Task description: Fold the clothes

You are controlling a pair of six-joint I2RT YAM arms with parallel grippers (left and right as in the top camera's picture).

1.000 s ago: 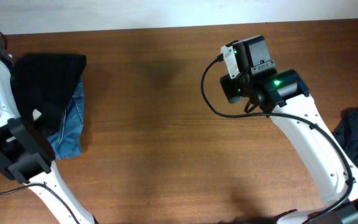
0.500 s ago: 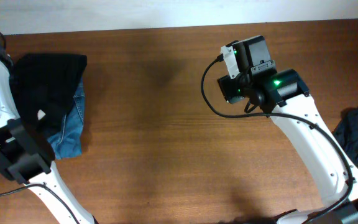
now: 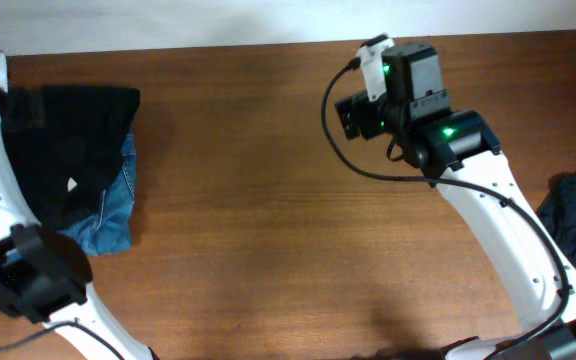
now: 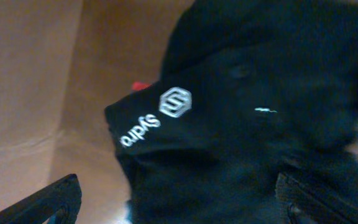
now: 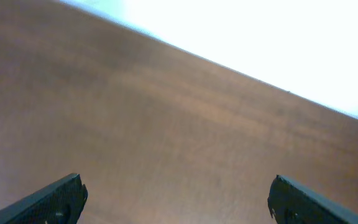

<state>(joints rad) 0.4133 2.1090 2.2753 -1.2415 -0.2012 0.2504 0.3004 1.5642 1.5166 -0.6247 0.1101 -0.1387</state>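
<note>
The black garment (image 3: 73, 140), white logo (image 4: 175, 102) showing, lies bunched on a blue denim piece (image 3: 113, 215) at the desk's (image 3: 268, 230) left end. The left gripper (image 4: 179, 208) hangs well above it, jaws spread wide and holding nothing. The right gripper (image 5: 176, 202), equally wide and holding nothing, hovers near the desk's far edge

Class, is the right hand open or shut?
Open: the right hand shows its fingertips far apart in the wrist view's bottom corners, only table between them.

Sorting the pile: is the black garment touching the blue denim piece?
Touching. The overhead view shows the black garment lying over the blue denim piece, covering part of it.
</note>
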